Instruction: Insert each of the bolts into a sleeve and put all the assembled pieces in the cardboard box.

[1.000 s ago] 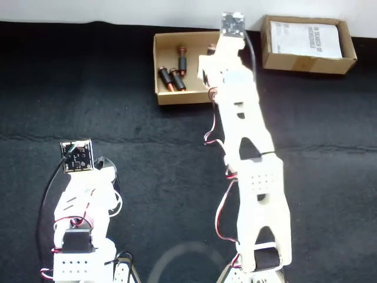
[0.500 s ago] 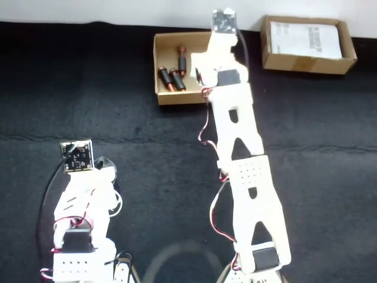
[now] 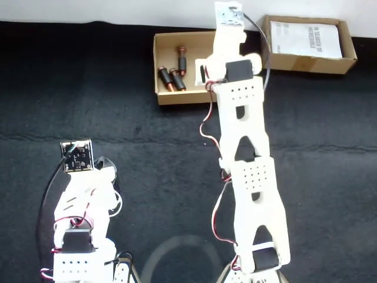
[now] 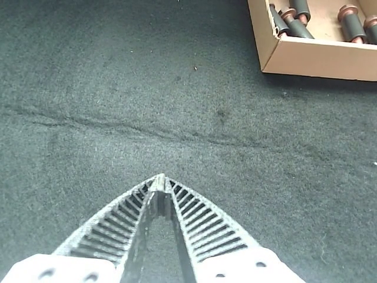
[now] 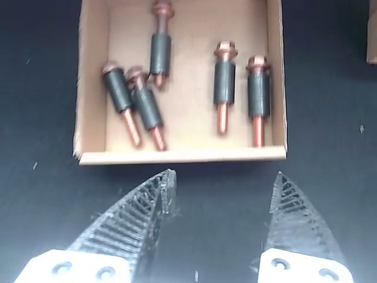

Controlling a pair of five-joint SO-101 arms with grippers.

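At the near left corner of the counter (image 3: 147, 135) the left arm (image 3: 82, 200) sits folded low. Its left tool (image 4: 159, 181) is pressed narrow, the two fingers meeting at their tips with nothing between them, pointed across bare dark cloth towards the box.

At the far edge, about mid-counter, lies the cardboard box (image 5: 177, 156). Five assembled pieces (image 5: 160, 50) lie inside, each a copper bolt through a dark sleeve. Two lie touching by the left wall, one lies alone towards the far wall, and two lie side by side, slightly apart, by the right wall.

The right arm (image 3: 247, 147) is stretched out to that box. The right tool (image 5: 224, 175) is spread wide and holds nothing, its tips hanging just outside the near wall of the box.

At the far right corner stands a second box (image 3: 347, 62) with a sheet of paper (image 3: 306, 38) in it.

This looks like the end of a drop-off, with the task at or near its finish. The next move probably calls for lifting the right tool clear of the box wall without catching the rim, then drawing it home.
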